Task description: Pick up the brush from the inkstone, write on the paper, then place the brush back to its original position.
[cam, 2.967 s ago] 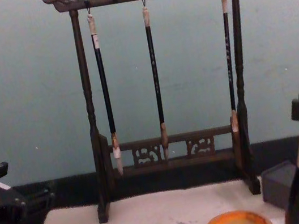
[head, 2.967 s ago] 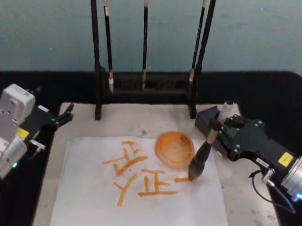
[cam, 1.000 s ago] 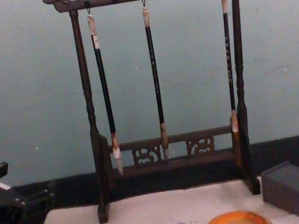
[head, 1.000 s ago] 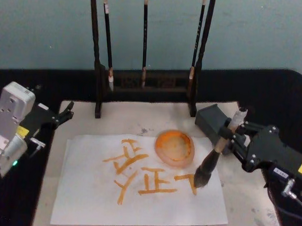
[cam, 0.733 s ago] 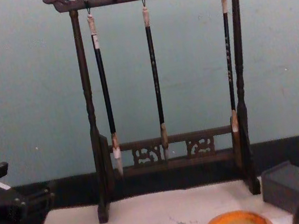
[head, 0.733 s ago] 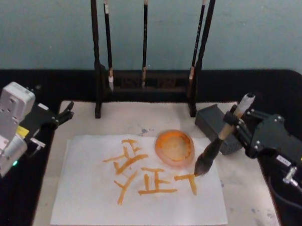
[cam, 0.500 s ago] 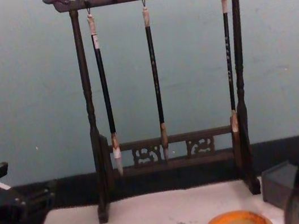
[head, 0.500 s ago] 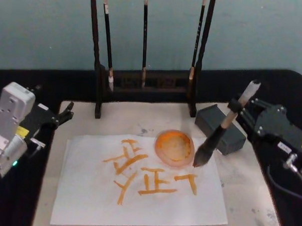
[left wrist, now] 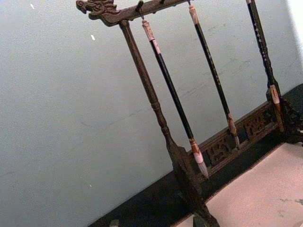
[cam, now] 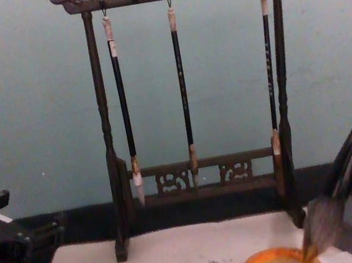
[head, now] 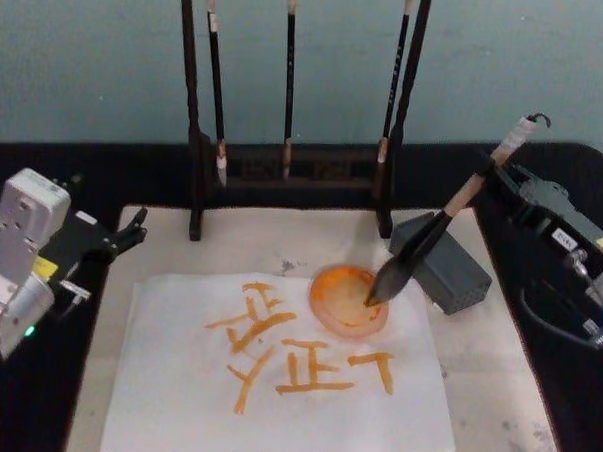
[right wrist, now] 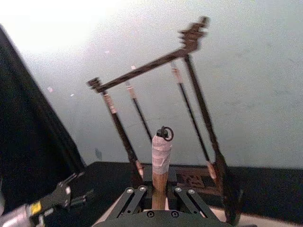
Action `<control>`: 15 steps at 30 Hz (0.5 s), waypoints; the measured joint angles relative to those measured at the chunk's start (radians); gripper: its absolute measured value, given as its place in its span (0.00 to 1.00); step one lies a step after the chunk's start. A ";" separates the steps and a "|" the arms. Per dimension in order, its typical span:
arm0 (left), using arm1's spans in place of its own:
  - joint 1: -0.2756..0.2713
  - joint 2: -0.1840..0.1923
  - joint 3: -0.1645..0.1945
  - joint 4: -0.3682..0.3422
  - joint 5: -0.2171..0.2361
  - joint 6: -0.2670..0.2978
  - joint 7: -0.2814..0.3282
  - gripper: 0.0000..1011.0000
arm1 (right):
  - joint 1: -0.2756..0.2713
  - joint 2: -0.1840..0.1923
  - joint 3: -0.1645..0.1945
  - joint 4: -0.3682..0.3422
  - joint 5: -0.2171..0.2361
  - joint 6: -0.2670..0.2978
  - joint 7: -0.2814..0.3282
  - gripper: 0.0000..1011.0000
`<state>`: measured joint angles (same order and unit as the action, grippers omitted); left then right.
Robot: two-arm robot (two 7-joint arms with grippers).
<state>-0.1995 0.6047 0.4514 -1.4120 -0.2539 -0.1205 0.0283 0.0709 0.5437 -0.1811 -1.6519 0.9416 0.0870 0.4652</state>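
— While the stand (head: 314, 173) with three thin brushes (head: 288, 75) rises behind the orange dish (head: 323, 312), what is nearer?
— A grey block (head: 450, 271) just right of it, and the paper (head: 274, 405) under it. The right gripper (head: 487, 179) pinches the tilted brush (head: 431, 230). The chest view shows its grey bristles in the dish, orange at the tip. The left gripper (head: 133, 229) rests spread, far left.

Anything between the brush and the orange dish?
Nothing visible. The right gripper holds the brush tilted, tip at the orange dish; the grey block sits just right of it. The left gripper is parked far left.
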 joint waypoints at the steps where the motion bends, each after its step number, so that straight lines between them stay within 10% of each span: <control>1: 0.000 0.000 0.000 0.000 0.000 0.000 0.000 1.00 | 0.010 -0.005 -0.001 0.011 0.012 0.010 -0.004 0.17; 15: 0.000 0.000 0.000 0.000 0.000 0.000 0.000 1.00 | 0.173 -0.073 -0.028 0.233 0.234 0.221 -0.064 0.17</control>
<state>-0.1995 0.6047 0.4514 -1.4120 -0.2539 -0.1205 0.0283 0.2439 0.4703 -0.2088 -1.4193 1.1760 0.3082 0.4016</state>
